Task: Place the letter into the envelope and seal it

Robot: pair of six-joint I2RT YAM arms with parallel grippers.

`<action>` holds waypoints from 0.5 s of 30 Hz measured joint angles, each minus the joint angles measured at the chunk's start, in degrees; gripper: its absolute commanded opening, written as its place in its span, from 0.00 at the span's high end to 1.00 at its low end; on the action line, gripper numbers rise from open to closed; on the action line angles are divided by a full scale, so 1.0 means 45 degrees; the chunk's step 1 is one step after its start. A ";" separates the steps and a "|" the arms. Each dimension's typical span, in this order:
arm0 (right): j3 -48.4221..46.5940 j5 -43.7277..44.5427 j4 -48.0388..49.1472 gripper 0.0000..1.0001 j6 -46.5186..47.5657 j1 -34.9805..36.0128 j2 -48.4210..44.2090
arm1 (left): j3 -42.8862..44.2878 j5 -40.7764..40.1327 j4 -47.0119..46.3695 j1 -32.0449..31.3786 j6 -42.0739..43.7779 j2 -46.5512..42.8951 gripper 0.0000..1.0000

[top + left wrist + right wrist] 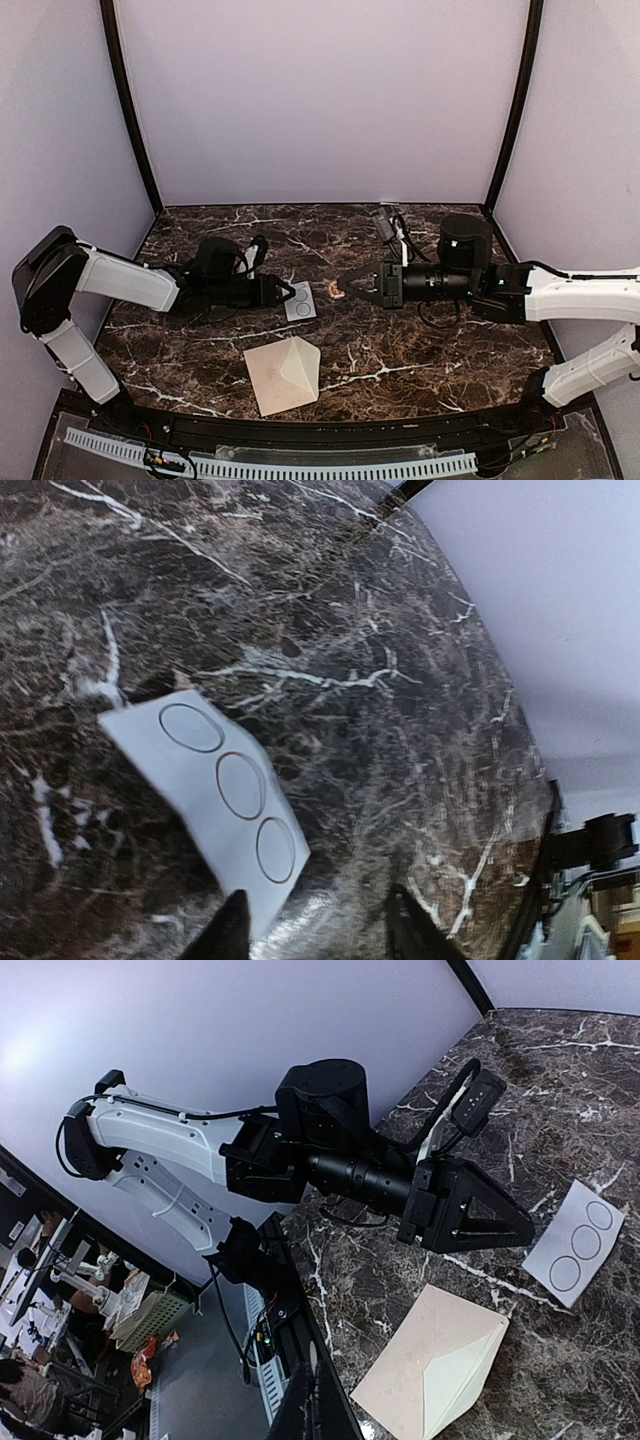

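From above, a small white card printed with three circles (301, 303) lies on the dark marble table (420, 350). The left gripper (289, 293) meets the card's left edge. The right gripper (339, 288), pinched closed, sits just right of it. The pinkish-tan paper envelope (283, 375) lies nearer the arm bases than the card.

Left wrist: its jaws are parted and empty, with the card's end beside one finger.

Right wrist: the envelope lies apart from the card.

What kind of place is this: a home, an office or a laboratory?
Probably a robotics test booth: the left arm and right arm work at a marbled table, enclosed by plain white walls.
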State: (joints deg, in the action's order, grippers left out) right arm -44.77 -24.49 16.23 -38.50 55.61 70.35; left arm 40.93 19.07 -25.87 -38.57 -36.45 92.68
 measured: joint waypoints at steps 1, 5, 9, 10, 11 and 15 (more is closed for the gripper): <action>0.0083 0.0039 -0.0005 1.00 0.0000 0.0000 -0.0039 | 0.0136 -0.0306 0.0330 0.0044 0.0165 0.0083 0.34; 0.0345 0.0316 -0.0039 1.00 -0.0015 -0.0024 -0.0223 | 0.0413 -0.1583 0.2025 0.0107 0.0593 -0.0340 0.24; 0.0476 0.0937 -0.0248 1.00 -0.0121 -0.0039 -0.0238 | 0.0777 -0.2807 0.3866 -0.0175 0.0559 -0.1355 0.21; 0.0563 0.1137 -0.0296 1.00 -0.0209 -0.0058 -0.0238 | 0.0865 -0.2997 0.4206 -0.0364 0.0476 -0.1574 0.20; 0.0656 0.1360 -0.0374 1.00 -0.0287 -0.0078 -0.0238 | 0.0957 -0.3215 0.4585 -0.0636 0.0355 -0.1797 0.17; 0.0962 0.2259 -0.0782 1.00 -0.0695 -0.0223 -0.0170 | 0.1477 -0.3988 0.6212 -0.2288 -0.0607 -0.1987 0.02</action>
State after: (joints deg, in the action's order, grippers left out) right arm -40.45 -14.33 12.71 -41.63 54.61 69.58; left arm 47.57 1.13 2.09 -48.86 -39.18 83.74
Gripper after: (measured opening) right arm 0.002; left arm 0.904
